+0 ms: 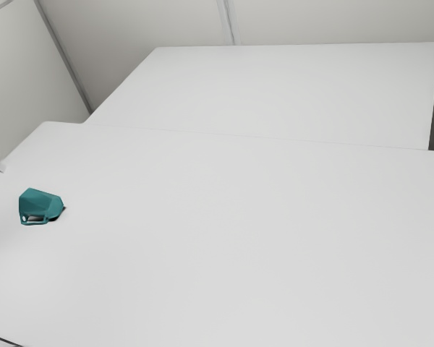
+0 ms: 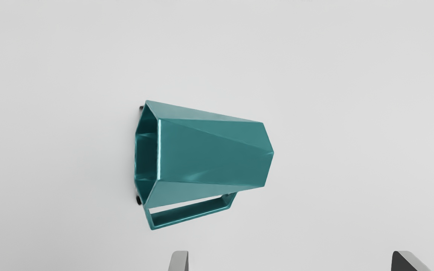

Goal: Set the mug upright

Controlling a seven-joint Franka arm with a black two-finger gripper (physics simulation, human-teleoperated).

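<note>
Right up against the wrist camera, I've got my gripper [image 2: 294, 260], fingers [image 2: 179, 261] wide apart and clamped on nothing. Next out is the mug [image 2: 209, 150], clear of both fingers, lying on its side on the table [image 1: 239, 231], over by the exterior view's left. The wrist view gives me its open mouth [image 2: 146, 154] at one end and the handle [image 2: 192, 212] along the flank nearer my gripper.

So upright isn't met here: as I judge it, what's left is a grip, a turn onto the base, and letting go.

Now the murky bits: the exterior view's left edge cuts off most of my arm, and the mug's underside is hidden. Two dark spots [image 2: 139, 200] peek out by the mouth; can't say what they are.
</note>
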